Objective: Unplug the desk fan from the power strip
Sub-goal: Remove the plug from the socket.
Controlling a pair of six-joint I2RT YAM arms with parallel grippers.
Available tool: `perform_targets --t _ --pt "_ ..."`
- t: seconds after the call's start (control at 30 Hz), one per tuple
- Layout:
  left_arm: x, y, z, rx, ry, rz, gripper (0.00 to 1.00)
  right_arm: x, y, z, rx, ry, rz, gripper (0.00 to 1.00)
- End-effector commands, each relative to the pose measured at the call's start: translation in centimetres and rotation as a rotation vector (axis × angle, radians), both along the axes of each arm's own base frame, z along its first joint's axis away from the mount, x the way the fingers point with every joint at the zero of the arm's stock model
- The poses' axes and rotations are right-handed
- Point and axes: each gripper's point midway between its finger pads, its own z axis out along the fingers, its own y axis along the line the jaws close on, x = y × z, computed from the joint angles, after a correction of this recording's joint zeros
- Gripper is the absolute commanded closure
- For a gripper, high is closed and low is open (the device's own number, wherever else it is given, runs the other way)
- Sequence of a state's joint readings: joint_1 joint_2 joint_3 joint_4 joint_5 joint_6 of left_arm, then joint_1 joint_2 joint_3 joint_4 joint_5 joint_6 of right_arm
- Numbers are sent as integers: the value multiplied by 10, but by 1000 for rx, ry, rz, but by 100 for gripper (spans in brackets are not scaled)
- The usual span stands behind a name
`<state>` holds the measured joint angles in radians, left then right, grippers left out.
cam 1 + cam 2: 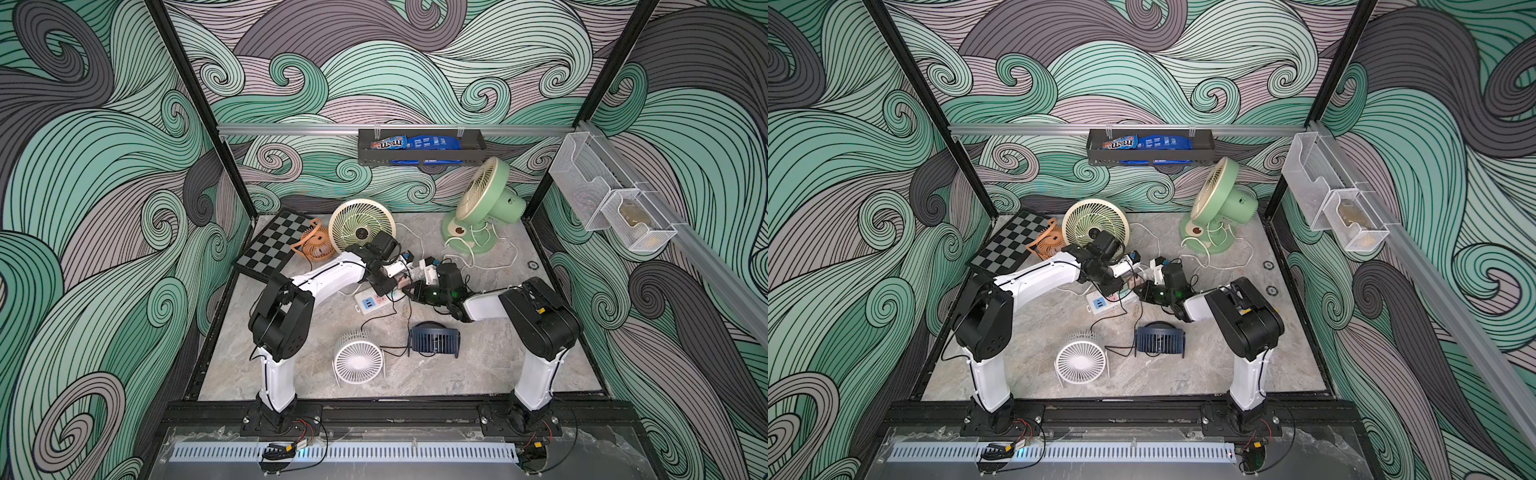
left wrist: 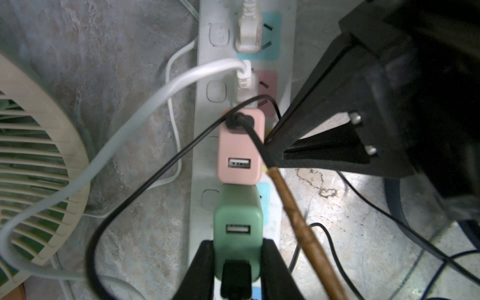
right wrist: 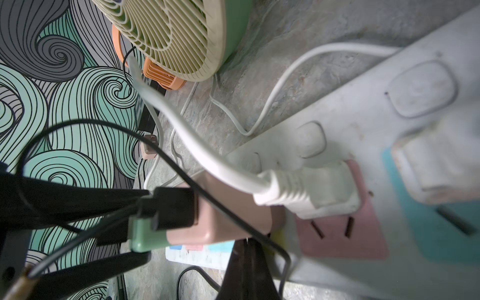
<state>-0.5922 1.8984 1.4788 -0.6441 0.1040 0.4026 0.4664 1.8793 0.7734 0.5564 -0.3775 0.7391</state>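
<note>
The power strip [image 1: 368, 302] [image 2: 205, 155] lies mid-table, a white bar with pastel socket faces. My left gripper [image 2: 237, 249] is shut on a green USB adapter [image 2: 237, 218] plugged into the strip, with a black cable at its near end. Beside it sits a pink adapter [image 2: 240, 150] with a black cable. Two white plugs [image 2: 244, 83] fill sockets further along. My right gripper [image 3: 246, 259] is shut and empty, its tip on the strip's edge by the pink adapter [image 3: 220, 223]. I cannot tell which desk fan the green adapter's cable feeds.
Fans ring the strip: a cream one [image 1: 360, 224] and an orange one [image 1: 316, 243] behind, a green one [image 1: 484, 199] at back right, a white one [image 1: 358, 360] and a navy one [image 1: 434, 340] in front. Loose cords cross the table. A chessboard [image 1: 274, 245] lies at back left.
</note>
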Motion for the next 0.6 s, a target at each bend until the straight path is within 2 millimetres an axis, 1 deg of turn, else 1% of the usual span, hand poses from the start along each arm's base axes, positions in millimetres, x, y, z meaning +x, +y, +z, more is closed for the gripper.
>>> perform_targets --t 0.0,0.23,0.33,0.47,0.57 --pt "10 15 41 -69 -12 57 100 -20 -20 -55 -132 167 -29 99" --pt "16 38 66 -135 -11 110 100 -16 -18 -52 -131 163 -26 99" --pt "17 50 80 -164 -20 133 100 -16 -17 -48 -127 158 -27 99" --pt "14 63 98 -207 -29 152 100 -14 -16 -43 -124 149 -25 99" --pt "7 65 103 -219 -19 144 100 -12 -13 -33 -107 130 -13 99"
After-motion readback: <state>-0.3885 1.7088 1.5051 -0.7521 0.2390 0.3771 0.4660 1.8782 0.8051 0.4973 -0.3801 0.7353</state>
